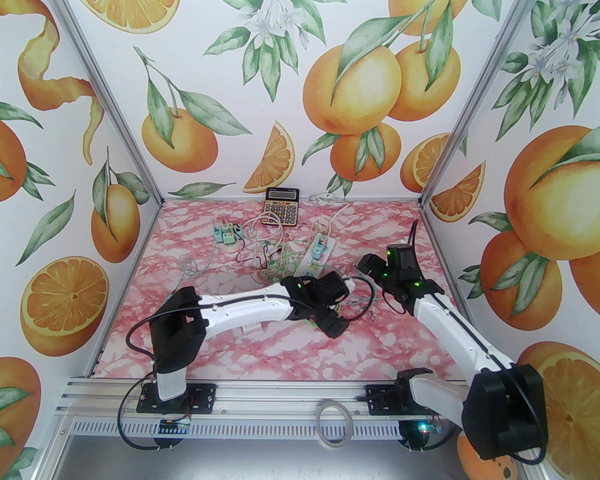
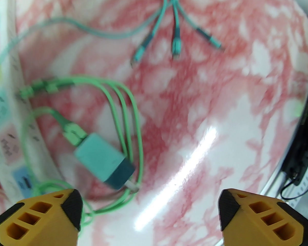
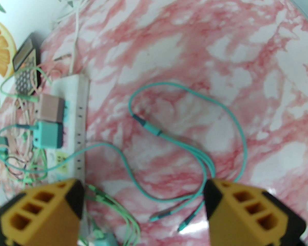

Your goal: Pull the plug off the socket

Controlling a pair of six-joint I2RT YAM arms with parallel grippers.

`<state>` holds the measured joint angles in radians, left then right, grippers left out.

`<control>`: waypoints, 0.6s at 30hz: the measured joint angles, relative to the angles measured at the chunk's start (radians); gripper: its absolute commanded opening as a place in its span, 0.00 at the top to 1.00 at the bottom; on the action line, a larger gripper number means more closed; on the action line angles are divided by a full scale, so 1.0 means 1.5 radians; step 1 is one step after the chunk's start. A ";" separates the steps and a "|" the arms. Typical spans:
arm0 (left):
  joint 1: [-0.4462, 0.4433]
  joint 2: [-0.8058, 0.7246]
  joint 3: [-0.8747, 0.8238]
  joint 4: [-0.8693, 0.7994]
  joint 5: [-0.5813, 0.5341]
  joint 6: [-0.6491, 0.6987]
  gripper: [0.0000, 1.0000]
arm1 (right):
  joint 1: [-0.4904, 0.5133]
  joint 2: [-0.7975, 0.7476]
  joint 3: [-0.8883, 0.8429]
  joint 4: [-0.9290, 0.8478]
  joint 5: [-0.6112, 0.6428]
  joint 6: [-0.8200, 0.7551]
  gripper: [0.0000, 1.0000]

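Top: the strip point(image 1: 310, 268) lies just ahead of both arms. Left wrist: the left gripper point(image 2: 148, 209) gapes empty above a loose plug point(image 2: 105, 160); the green cable point(image 2: 135, 111) may snag. Right wrist: the right gripper point(image 3: 143, 196), open and empty, is apart from the seated plug point(image 3: 47, 134); pulling could drag the strip.

Nothing can be read. The calculator point(image 1: 281, 207), upper centre of the top view, has keys and a display too small to make out. The power strip point(image 2: 2, 137), at the left edge of the left wrist view, carries coloured labels with blurred marks.
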<state>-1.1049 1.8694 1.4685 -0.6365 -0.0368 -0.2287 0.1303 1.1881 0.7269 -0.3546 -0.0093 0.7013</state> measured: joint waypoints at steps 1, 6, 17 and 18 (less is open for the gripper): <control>0.012 -0.008 0.010 -0.002 0.002 0.000 0.00 | 0.000 0.007 0.001 0.004 -0.007 -0.003 0.20; 0.083 -0.043 0.041 -0.003 -0.002 0.001 0.00 | 0.000 0.052 0.017 0.014 -0.045 -0.016 0.22; 0.258 -0.019 0.066 0.052 0.006 -0.003 0.14 | 0.030 0.189 0.114 0.052 -0.115 -0.032 0.39; 0.265 -0.005 0.075 0.060 0.008 -0.003 0.16 | 0.034 0.205 0.126 0.053 -0.119 -0.032 0.40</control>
<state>-0.7071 1.8614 1.5810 -0.5465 -0.0246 -0.2337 0.1818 1.4960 0.9157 -0.2756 -0.1883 0.6529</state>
